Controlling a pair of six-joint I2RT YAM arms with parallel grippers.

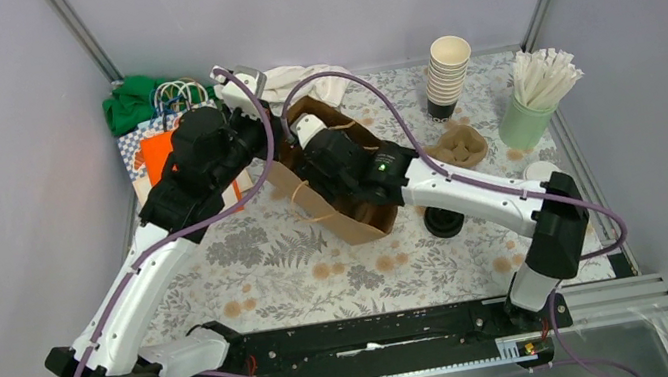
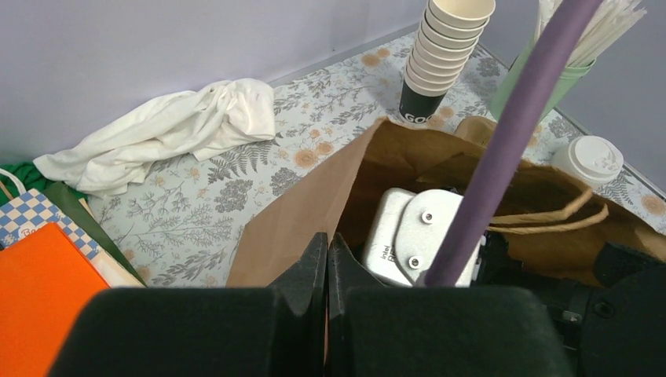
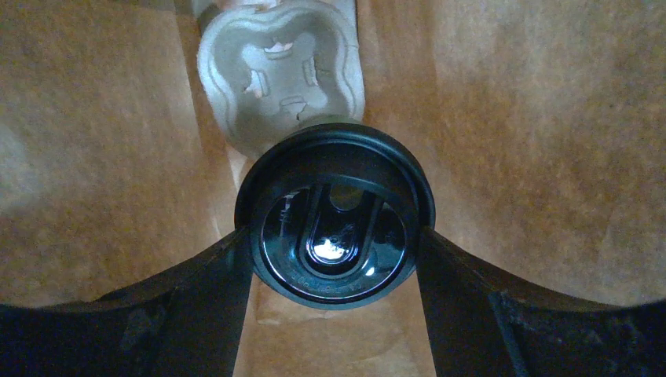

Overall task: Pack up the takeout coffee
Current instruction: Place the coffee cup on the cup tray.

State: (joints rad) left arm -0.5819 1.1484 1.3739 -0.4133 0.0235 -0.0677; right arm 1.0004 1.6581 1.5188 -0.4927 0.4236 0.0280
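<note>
A brown paper bag (image 1: 344, 224) stands open at mid-table. Inside it my right gripper (image 3: 334, 239) is shut on a takeout coffee cup (image 3: 335, 206), one finger pressed to each side of its round black lid. A moulded pulp cup tray (image 3: 279, 71) lies on the bag floor just beyond the cup. My left gripper (image 2: 327, 239) is shut on the bag's back-left rim (image 2: 302, 212), with a sliver of brown paper between its fingers. Loose black lids lie on the table right of the bag.
A stack of cream cups (image 1: 449, 74) and a pale green cup of white sticks (image 1: 528, 120) stand at the back right. A pulp tray (image 1: 461, 143) and a white lid (image 1: 540, 171) lie near them. White cloth (image 2: 169, 129), green cloth (image 1: 129, 104) and an orange bag (image 2: 35, 290) crowd the back left.
</note>
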